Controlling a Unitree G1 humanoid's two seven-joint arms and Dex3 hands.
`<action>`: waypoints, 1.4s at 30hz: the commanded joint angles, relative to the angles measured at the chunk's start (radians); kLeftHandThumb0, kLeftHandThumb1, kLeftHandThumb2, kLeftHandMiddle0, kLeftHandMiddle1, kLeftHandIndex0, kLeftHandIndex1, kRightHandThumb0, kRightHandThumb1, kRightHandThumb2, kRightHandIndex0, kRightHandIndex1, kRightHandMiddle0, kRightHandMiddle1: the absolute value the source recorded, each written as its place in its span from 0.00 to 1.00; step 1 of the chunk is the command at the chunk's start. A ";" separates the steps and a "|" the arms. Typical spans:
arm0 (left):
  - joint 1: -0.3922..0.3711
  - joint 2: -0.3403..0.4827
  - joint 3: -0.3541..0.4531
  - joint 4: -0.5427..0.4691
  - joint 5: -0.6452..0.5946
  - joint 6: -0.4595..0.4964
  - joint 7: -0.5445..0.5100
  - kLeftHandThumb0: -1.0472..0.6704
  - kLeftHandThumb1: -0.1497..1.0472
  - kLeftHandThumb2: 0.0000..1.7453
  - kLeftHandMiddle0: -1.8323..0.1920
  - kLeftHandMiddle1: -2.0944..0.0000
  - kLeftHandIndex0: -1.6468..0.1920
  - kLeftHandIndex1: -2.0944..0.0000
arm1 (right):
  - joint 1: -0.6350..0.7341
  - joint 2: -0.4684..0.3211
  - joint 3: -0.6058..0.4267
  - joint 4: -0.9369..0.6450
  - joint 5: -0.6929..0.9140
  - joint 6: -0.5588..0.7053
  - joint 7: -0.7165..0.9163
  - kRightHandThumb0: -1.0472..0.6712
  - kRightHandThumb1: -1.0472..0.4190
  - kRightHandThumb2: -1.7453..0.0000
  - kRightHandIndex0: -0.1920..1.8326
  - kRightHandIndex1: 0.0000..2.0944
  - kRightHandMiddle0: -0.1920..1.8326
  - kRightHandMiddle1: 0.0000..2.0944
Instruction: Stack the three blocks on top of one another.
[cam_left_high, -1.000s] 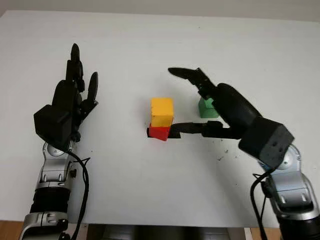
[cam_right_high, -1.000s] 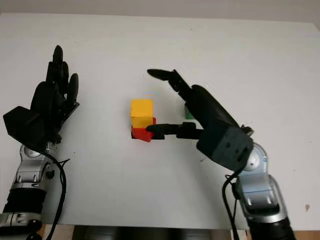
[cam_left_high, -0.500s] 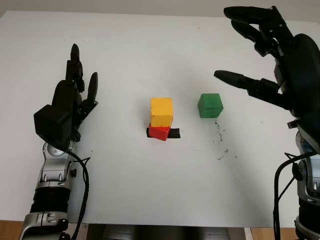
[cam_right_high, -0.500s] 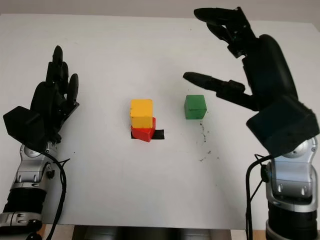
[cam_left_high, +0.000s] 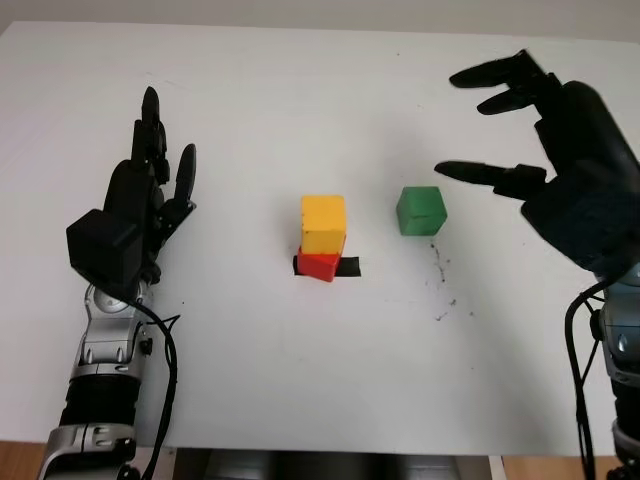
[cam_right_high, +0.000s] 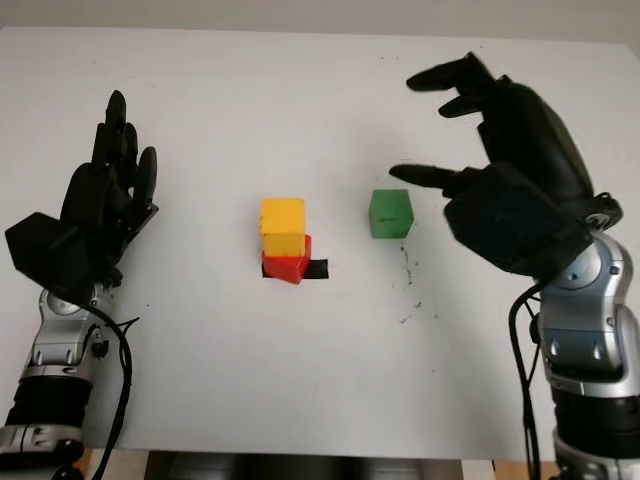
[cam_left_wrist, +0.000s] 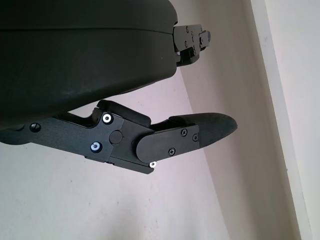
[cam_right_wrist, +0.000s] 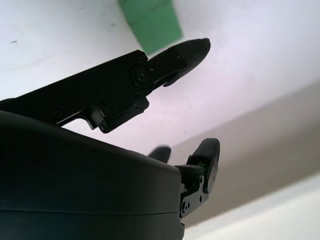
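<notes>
Centrally on the white desk (cam_left_high: 300, 380), a yellow cube block (cam_left_high: 323, 222) sits atop a red block (cam_left_high: 320, 265). Right of them lies a green cube block (cam_left_high: 419, 210); the right hand (cam_left_high: 555, 160), released, hovers beside it at the frame's right. The left hand (cam_left_high: 135, 215) is open at the left.

no readable text, no labels, no brands, no numbers, no signs on any surface

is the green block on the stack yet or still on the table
Still on the table. The green block sits alone beside the yellow block, which tops the red block.
</notes>
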 joint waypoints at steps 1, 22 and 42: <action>0.020 0.007 0.005 -0.020 0.003 -0.003 0.005 0.23 1.00 0.34 0.99 0.98 0.97 0.98 | -0.011 -0.055 0.028 0.011 -0.033 -0.024 0.028 0.23 0.14 0.97 0.11 0.08 0.25 0.11; 0.014 0.007 0.007 -0.002 -0.001 -0.014 0.002 0.23 1.00 0.34 0.99 0.97 0.97 0.97 | -0.037 -0.108 0.151 0.080 -0.171 -0.030 0.157 0.25 0.18 0.97 0.08 0.04 0.28 0.05; 0.009 0.002 0.005 -0.004 -0.010 -0.020 -0.003 0.25 1.00 0.34 0.98 0.97 0.97 0.97 | -0.055 -0.060 0.188 0.251 -0.205 -0.140 -0.023 0.30 0.18 0.97 0.16 0.05 0.38 0.05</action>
